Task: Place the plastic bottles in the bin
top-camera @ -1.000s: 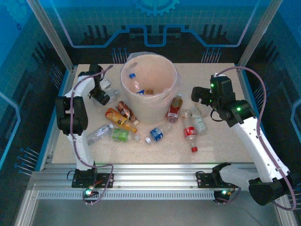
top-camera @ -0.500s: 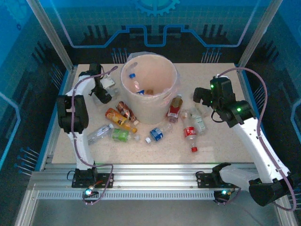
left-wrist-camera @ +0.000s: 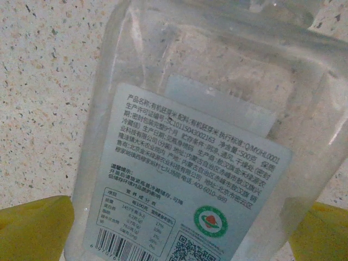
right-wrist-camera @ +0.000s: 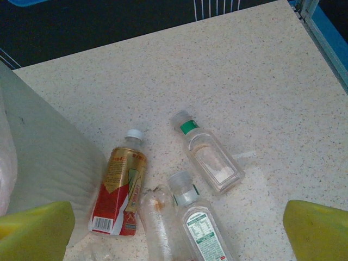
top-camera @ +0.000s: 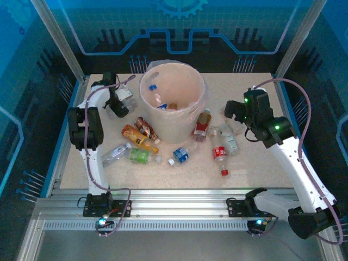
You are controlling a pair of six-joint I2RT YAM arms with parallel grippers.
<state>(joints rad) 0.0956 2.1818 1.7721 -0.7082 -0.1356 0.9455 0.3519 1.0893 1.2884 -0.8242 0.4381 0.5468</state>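
The white bin (top-camera: pixel 199 111) stands at the table's middle back, with a few bottles (top-camera: pixel 159 99) inside. My left gripper (top-camera: pixel 119 107) is left of it, open, its yellow fingers (left-wrist-camera: pixel 33 228) on either side of a clear flat bottle (left-wrist-camera: pixel 196 163) with a white printed label. The right gripper (top-camera: pixel 232 110) hovers open right of the bin. Below it lie a red-and-gold bottle (right-wrist-camera: pixel 119 187), a clear bottle with a green band (right-wrist-camera: pixel 211 155), a clear green-labelled bottle (right-wrist-camera: pixel 202 231) and a crushed clear one (right-wrist-camera: pixel 157 223).
More bottles lie in front of the bin: orange (top-camera: pixel 138 137), brown (top-camera: pixel 145 128), clear (top-camera: pixel 114 154), green (top-camera: pixel 141 156), blue (top-camera: pixel 181 155) and red (top-camera: pixel 219 154). The bin wall (right-wrist-camera: pixel 49 163) is close on the right gripper's left. Blue frame rails edge the table.
The left gripper has shifted slightly toward the back over the clear flat bottle. The right gripper has drifted a little to the right.
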